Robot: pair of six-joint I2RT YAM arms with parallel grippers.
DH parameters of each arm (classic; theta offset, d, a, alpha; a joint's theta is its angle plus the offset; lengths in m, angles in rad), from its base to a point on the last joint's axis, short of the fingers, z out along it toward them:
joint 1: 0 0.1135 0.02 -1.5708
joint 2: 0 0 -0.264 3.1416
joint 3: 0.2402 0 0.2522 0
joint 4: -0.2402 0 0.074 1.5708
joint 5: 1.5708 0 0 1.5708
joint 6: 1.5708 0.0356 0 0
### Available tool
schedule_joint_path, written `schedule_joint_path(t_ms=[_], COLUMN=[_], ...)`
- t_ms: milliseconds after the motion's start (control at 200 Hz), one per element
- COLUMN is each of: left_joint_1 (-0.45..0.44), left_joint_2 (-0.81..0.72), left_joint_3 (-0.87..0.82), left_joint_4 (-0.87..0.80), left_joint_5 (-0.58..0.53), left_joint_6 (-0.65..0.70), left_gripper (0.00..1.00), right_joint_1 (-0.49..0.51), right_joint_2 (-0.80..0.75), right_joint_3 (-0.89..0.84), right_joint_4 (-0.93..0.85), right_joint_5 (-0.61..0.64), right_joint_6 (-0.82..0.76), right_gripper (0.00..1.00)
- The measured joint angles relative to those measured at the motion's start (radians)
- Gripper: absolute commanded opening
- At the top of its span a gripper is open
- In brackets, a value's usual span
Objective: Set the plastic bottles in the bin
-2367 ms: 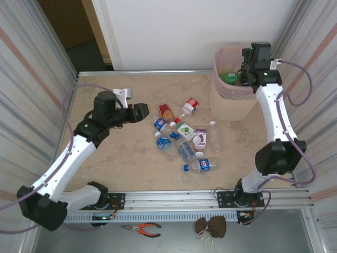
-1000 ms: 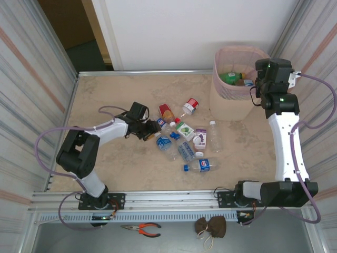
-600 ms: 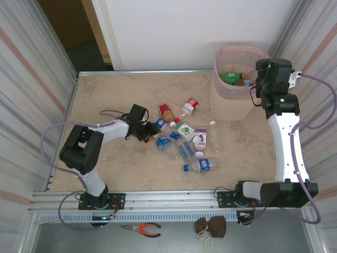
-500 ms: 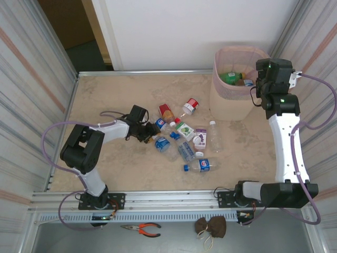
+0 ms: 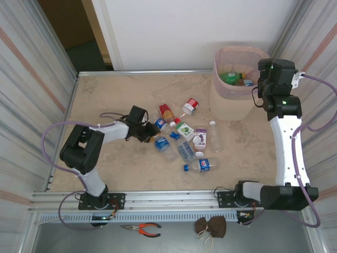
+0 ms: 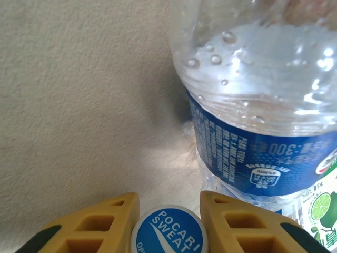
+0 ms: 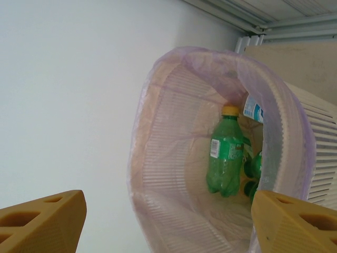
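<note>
My left gripper (image 5: pixel 149 137) lies low on the table at the left edge of a cluster of several plastic bottles (image 5: pixel 184 150). In the left wrist view the left gripper (image 6: pixel 169 224) has its yellow fingers (image 6: pixel 89 224) pressed on a blue Pocari Sweat cap (image 6: pixel 169 234); that bottle's body is hidden. A clear bottle with a blue label (image 6: pixel 258 105) lies just beyond. My right gripper (image 5: pixel 263 79) hangs open beside the bin (image 5: pixel 231 95). Between the spread fingers of the right gripper (image 7: pixel 168 216) I see the bin (image 7: pixel 174 174), with a green bottle (image 7: pixel 225 158) inside.
Other bottles lie loose: a red-capped one (image 5: pixel 189 106), an orange-brown one (image 5: pixel 167 113), a clear one (image 5: pixel 212 134), one near the front (image 5: pixel 202 165). A purple-labelled bottle (image 5: pixel 200 136) sits among them. Pliers (image 5: pixel 141 228) and a brown pouch (image 5: pixel 210 225) rest on the front ledge. Ribbed walls flank the table (image 5: pixel 105 95).
The left gripper reached into the cluster's left edge and closed on the blue cap. The right arm pulled back from over the bin to its right side and has barely moved since.
</note>
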Motion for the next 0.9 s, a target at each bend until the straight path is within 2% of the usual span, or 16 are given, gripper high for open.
schedule_joint_path(t_ms=[230, 441, 606, 902], left_joint_1=[0.013, 0.013, 0.013, 0.013], left_joint_2=[-0.111, -0.293, -0.409, -0.57], left_joint_3=[-0.013, 0.004, 0.043, 0.074], left_joint_4=[-0.021, -0.092, -0.122, -0.067], left_joint_5=[-0.004, -0.018, -0.019, 0.049], left_joint_6=[0.011, 0.106, 0.219, 0.394], left_gripper=[0.24, 0.2, 0.16, 0.07], right_joint_1=[0.0, 0.0, 0.0, 0.033], right_joint_2=[-0.025, -0.1, -0.147, -0.169], right_joint_3=[-0.017, -0.12, -0.176, -0.189], right_joint_4=[0.014, 0.132, 0.262, 0.433], right_joint_5=[-0.002, -0.064, -0.209, -0.577], right_joint_6=[-0.036, -0.182, -0.343, -0.579], right_gripper=[0.79, 0.76, 0.75, 0.75])
